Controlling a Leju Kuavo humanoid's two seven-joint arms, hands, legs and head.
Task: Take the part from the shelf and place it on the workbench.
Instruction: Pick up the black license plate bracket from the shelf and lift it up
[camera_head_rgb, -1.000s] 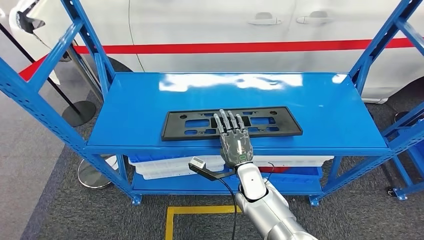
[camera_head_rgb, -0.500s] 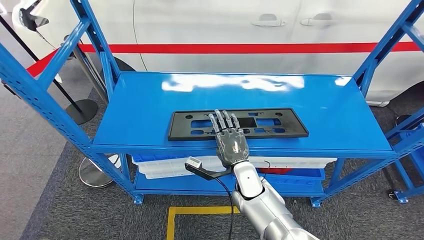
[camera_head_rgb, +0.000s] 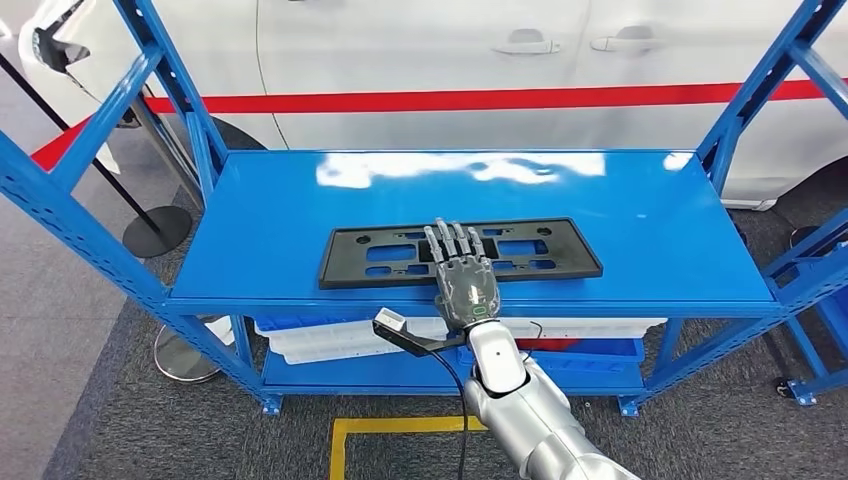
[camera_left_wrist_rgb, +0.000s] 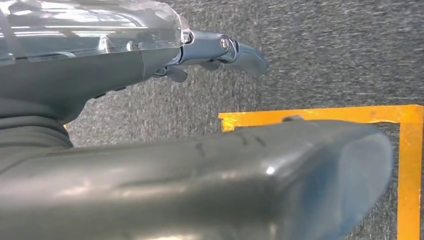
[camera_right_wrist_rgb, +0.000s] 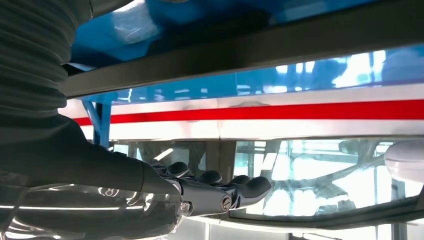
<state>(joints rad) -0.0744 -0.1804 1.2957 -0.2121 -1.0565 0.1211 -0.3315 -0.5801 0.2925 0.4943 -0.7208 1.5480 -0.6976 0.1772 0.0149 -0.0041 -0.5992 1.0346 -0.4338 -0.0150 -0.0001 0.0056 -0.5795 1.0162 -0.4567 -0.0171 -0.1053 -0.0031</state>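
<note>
The flat black part near the shelf's front edge looks light, stiff and slippery, best pinched at that near rim, where the right robot hand lies on it, fingers straight and slightly spread, gripping nothing.

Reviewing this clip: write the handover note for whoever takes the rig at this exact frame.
Right hand: fingers extended, lying over the near middle of the black part; no closed grip visible.
Left hand: hanging over the grey floor by the yellow marking, holding nothing.
Part: flat on the blue shelf's top level, near the front edge.
Done: reach to the part.
Left: grip it, lift it off, carry it to the workbench and set it down.
</note>
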